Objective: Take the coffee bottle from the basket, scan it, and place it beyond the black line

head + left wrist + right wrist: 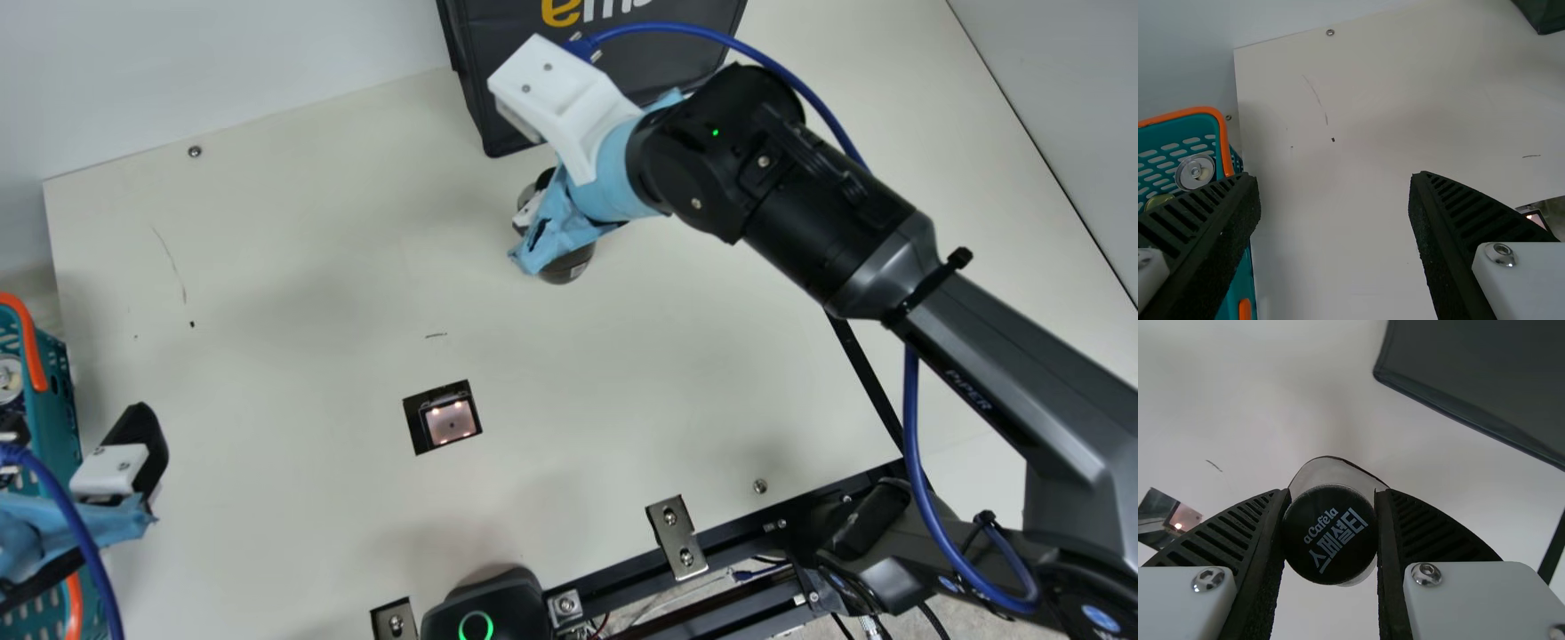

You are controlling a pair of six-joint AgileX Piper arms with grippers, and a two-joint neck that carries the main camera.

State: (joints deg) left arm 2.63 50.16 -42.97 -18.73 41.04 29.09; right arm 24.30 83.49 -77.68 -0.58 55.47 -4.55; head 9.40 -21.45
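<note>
My right gripper [553,218] is over the far middle of the table in the main view, beside the dark bag. The coffee bottle [569,267] is partly hidden beneath it. Seen from the right wrist, the gripper [1330,513] is shut on the coffee bottle [1329,535], its two fingers against the sides of the black cap. My left gripper [93,511] stands open near the basket [60,391]; in the left wrist view, nothing is between the fingers of this gripper [1335,177]. The scanner window [451,421] is in the table. The black line [864,373] passes below the right arm.
A dark bag [605,67] stands at the table's back edge. Cans, one of them a silver can [1195,172], lie in the basket. Metal brackets [676,538] and a black device with a green ring [484,613] line the near edge.
</note>
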